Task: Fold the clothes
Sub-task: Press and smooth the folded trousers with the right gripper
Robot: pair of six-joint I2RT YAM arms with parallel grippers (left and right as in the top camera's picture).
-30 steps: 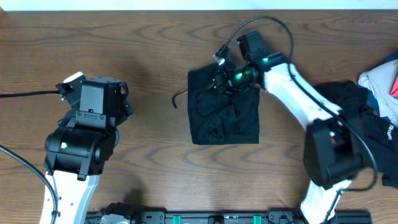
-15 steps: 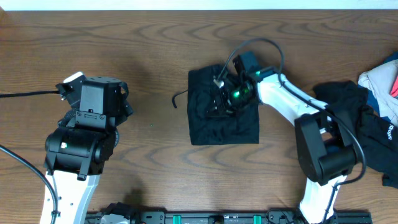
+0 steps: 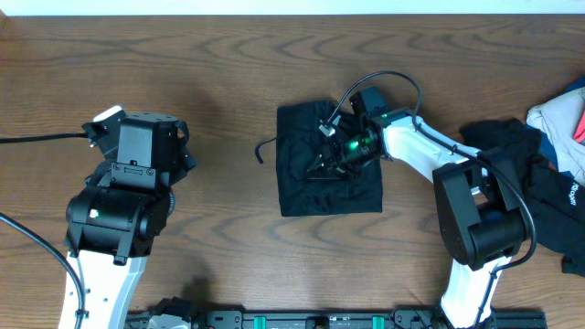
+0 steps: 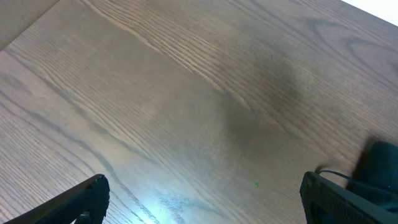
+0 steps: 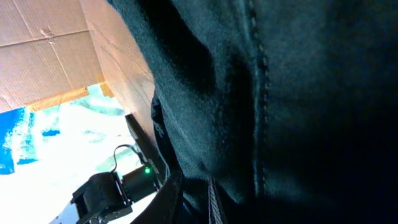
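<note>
A black garment (image 3: 311, 187), folded into a rough square, lies at the table's middle. A thin cord (image 3: 260, 146) sticks out of its left edge. My right gripper (image 3: 325, 166) lies low and on its side on the garment's middle, and its fingers look closed on a layer of the fabric. In the right wrist view the black fabric (image 5: 280, 93) fills most of the frame. My left gripper (image 4: 199, 205) is open and empty over bare wood at the left; the garment's corner (image 4: 380, 163) shows at its right edge.
A pile of more black clothes (image 3: 512, 151) lies at the right edge, with a whitish piece (image 3: 553, 114) with pink and blue parts beyond it. The left arm's body (image 3: 123, 196) stands at the left. Bare wood lies between it and the garment.
My right gripper has moved from the garment's top edge down onto its middle. The left arm has not moved.
</note>
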